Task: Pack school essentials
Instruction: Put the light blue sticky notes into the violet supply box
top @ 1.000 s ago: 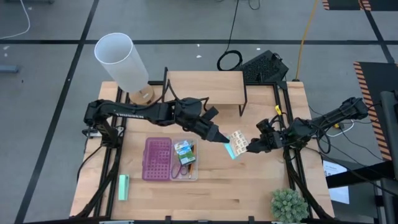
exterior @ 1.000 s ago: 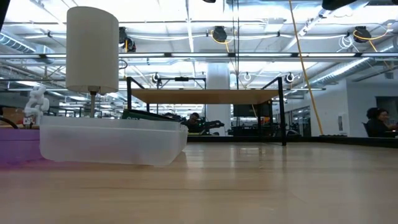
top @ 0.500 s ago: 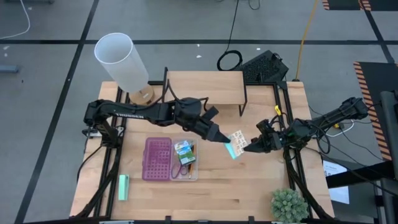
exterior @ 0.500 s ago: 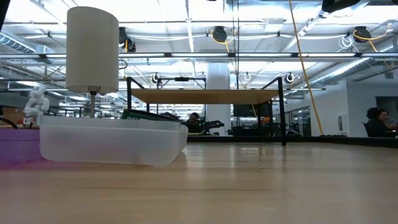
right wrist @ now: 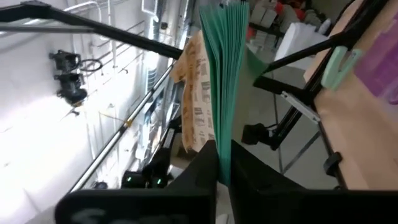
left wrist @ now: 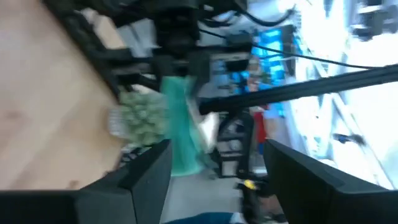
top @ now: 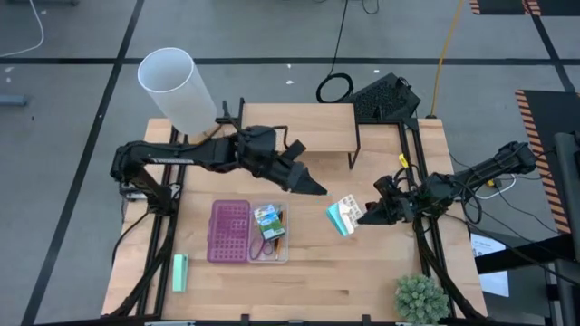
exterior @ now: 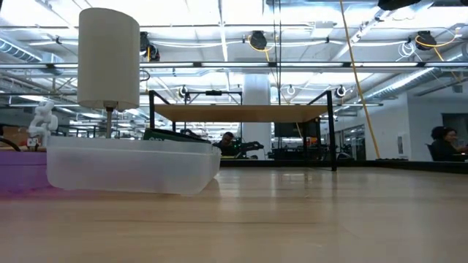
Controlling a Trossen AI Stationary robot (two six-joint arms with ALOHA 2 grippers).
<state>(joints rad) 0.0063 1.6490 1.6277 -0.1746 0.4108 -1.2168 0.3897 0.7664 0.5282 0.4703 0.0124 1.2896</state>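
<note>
We can see the right gripper [top: 363, 218] sitting right of centre in the high view, clamped on the small teal-beige pad [top: 342, 215]. The right wrist view shows the pad [right wrist: 214, 93] edge-on, its green pages pinched between the two dark fingers [right wrist: 193, 180]. The pad looks held up off the tabletop [top: 362, 272], though we can't say for sure.

The left gripper [top: 317, 189] is just up and to the left of the pad, near it but not touching. In the left wrist view its fingers [left wrist: 149, 180] are spread apart with nothing between them, so it's let go.

Over at centre-left in the high view we've got the purple studded case [top: 230, 231], and its clear half [top: 269, 234] has the green-blue packet [top: 268, 220] lying in it, with what looks like the scissors [top: 260, 249] at the lower edge; the rest in there is too small for us to make out. In the low view the clear half [exterior: 131, 166] shows at the left side.

The mint-green block [top: 179, 273] lies near the lower left corner of the tabletop, well apart from the case. A white lamp [top: 177, 91] stands at the upper left, a small wooden shelf [top: 297, 129] at top centre, and a little green plant [top: 421, 298] at lower right.
</note>
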